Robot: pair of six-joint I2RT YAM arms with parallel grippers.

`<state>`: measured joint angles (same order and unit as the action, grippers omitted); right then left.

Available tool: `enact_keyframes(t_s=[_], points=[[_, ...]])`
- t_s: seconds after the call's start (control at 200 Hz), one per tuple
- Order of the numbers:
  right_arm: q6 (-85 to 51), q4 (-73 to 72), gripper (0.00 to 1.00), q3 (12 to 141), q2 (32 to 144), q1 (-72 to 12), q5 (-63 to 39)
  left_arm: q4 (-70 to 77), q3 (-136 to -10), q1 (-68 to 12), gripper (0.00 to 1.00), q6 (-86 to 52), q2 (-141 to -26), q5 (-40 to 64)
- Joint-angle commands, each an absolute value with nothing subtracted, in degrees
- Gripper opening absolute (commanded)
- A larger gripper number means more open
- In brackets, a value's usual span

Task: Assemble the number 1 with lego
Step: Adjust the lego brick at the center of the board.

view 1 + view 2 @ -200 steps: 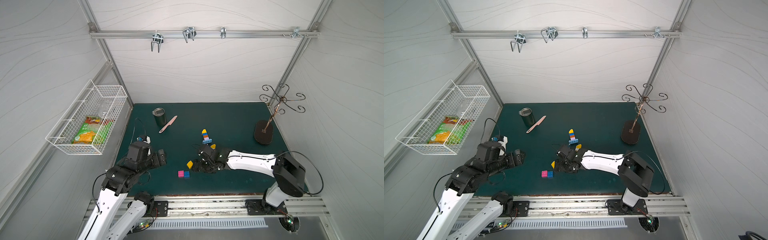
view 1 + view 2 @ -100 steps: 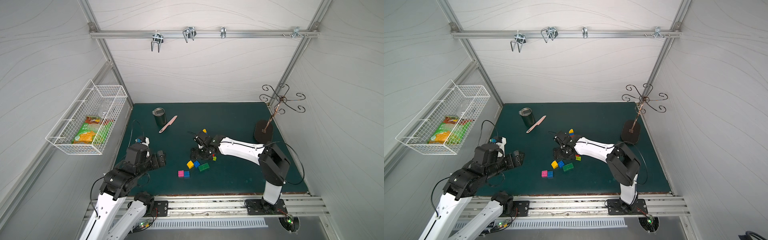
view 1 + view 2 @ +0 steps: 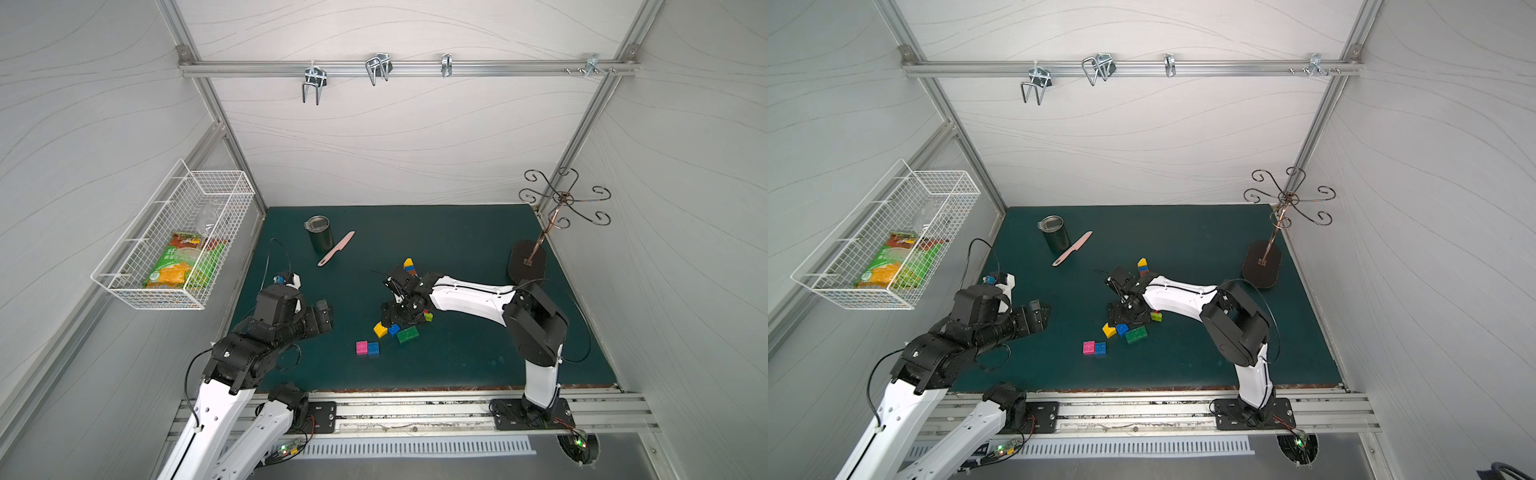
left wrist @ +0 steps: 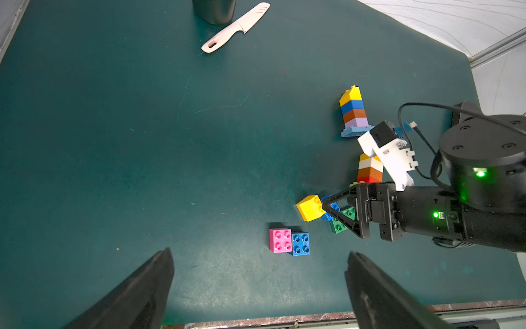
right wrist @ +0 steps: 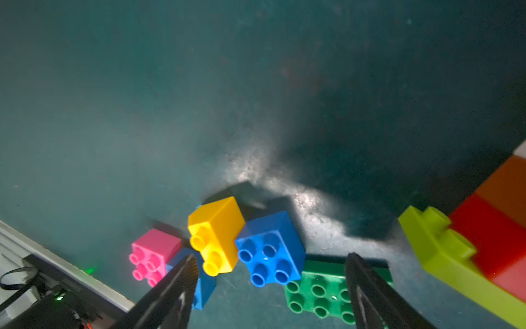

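Your right end effector (image 5: 270,259) sits low over the loose lego, jaws well apart and holding nothing. The blue brick (image 5: 270,247) lies just ahead of its fingertips, with the yellow brick (image 5: 216,228) tipped on its side against it. The green brick (image 5: 321,293) sits closer in, between the jaws.

Your left end effector (image 4: 259,256) hangs wide open and empty, well apart from the work. The pink brick (image 4: 280,240) and a second blue brick (image 4: 300,244) lie side by side just ahead of it.

Done so far, I judge: a tower (image 4: 353,111) standing beyond the right end effector, and a shorter stack (image 4: 370,169) on a lime base (image 5: 444,253) just beside it.

Left: five loose bricks on the counter (image 4: 142,142) and the two builds unjoined. You look roughly halfway.
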<state>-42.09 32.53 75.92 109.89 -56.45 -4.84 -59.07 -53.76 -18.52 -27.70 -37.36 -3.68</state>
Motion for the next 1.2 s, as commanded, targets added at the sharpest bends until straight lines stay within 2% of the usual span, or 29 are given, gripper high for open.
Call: enact_keyframes(t_s=[0.0, 0.545, 0.916, 1.196], points=[[-42.28, 34.37, 0.83, 74.31, 109.02, -56.77, -4.7, -57.04, -54.4, -18.37, 1.0, -27.86, -37.18, -4.22], [-45.6, 33.85, 0.83, 68.22, 102.53, -59.77, -2.25, -57.22, -54.49, -18.37, 1.0, -28.04, -36.67, -4.57], [-38.69, 41.61, 0.82, 78.11, 105.72, -59.28, 2.5, -57.3, -54.49, -18.37, 1.0, -28.03, -36.56, -4.39], [-32.98, 43.53, 0.74, 81.35, 110.65, -60.23, 2.99, -57.22, -54.57, -18.37, 1.0, -27.86, -36.99, -3.96]])
